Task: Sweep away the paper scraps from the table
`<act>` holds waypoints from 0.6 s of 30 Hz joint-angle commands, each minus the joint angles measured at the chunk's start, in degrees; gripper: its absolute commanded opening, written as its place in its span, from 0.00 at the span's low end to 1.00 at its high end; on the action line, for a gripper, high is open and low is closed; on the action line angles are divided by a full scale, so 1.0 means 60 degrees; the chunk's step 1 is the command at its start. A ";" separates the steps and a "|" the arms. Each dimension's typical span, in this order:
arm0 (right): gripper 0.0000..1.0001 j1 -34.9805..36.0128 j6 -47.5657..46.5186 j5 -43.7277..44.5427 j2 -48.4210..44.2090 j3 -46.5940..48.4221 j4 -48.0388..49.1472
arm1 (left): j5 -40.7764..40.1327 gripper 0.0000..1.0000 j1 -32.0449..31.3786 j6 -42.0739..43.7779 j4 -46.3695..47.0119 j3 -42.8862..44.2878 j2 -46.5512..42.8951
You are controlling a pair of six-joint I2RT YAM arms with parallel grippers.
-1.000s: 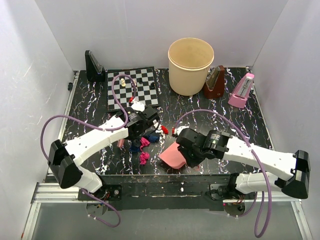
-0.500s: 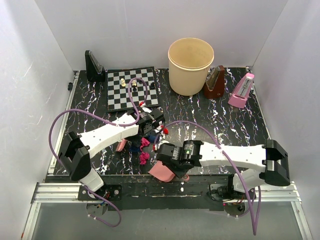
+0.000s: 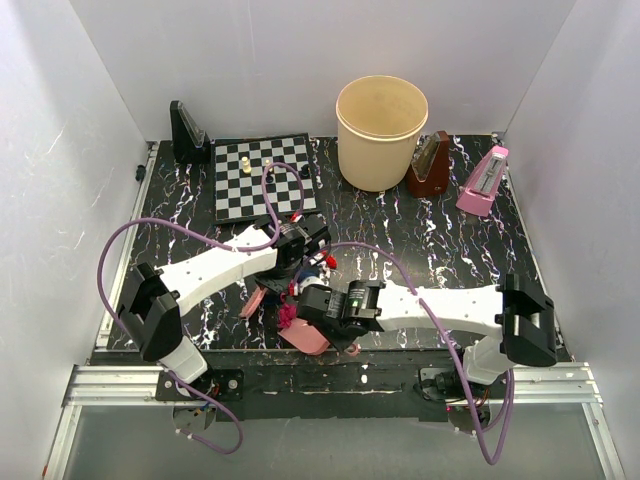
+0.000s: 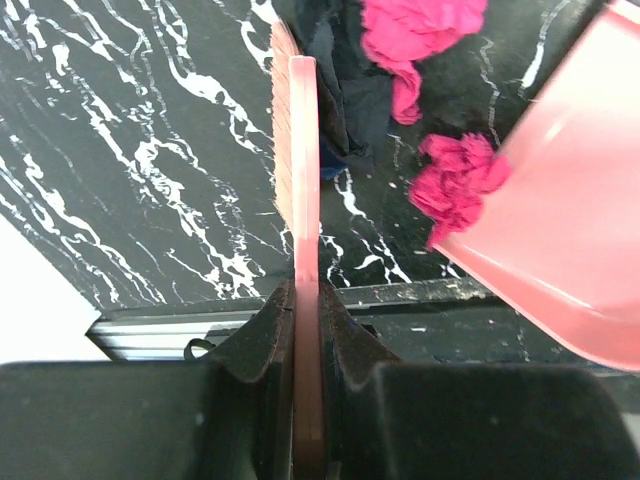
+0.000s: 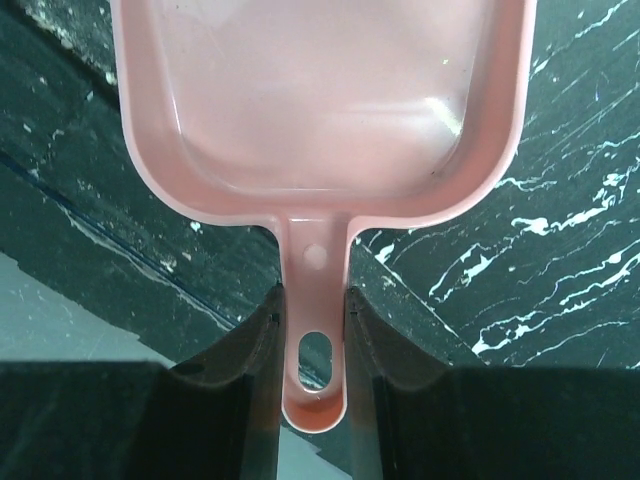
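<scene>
**Brush and dustpan set either side of the scrap pile, pan not loaded yet**

On the left, a thin pink brush (image 4: 304, 200) is pinched tight in the left claw (image 4: 305, 320), just beside a dark blue wad (image 4: 345, 90). The paper scraps (image 4: 455, 180) are bunched near the front edge of the bench (image 3: 430, 240), between brush and pan, with one magenta wad right at the lip of the pink dustpan (image 4: 560, 220). The pan's handle is clamped in the right claw (image 5: 315, 330), and the pan is seen empty from the right wrist. For a clean sweep, the lip should probably be pressed flat and held put while the brush is dragged rightward in short strokes, so wads get pushed in, not under or off the front edge. The red scraps (image 3: 325, 262) farther back will likely need a second pass.
</scene>
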 commanded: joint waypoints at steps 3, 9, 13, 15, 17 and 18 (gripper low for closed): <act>0.01 0.0017 0.0081 0.0727 0.0423 0.0696 0.0304 | 0.1921 0.00 0.0015 0.0771 0.0714 0.0486 -0.0039; 0.01 -0.0188 0.0242 0.0552 0.0277 0.0492 0.0699 | 0.3182 0.00 0.0015 0.1064 0.0949 0.0603 -0.0244; 0.01 -0.0393 0.0388 0.0113 -0.0030 0.0184 0.0919 | 0.3608 0.00 0.0015 0.1109 0.0848 0.0749 -0.0171; 0.01 -0.0393 0.0506 -0.0063 -0.0206 0.0067 0.0876 | 0.3186 0.00 0.0015 0.0977 0.0672 0.0895 -0.0141; 0.01 -0.0393 0.0564 -0.0268 -0.0382 -0.0035 0.0817 | 0.2615 0.00 0.0030 0.0875 0.0438 0.1115 -0.0141; 0.01 -0.0393 0.0608 -0.0385 -0.0499 -0.0094 0.0817 | 0.2337 0.00 0.0030 0.0831 0.0335 0.1246 -0.0170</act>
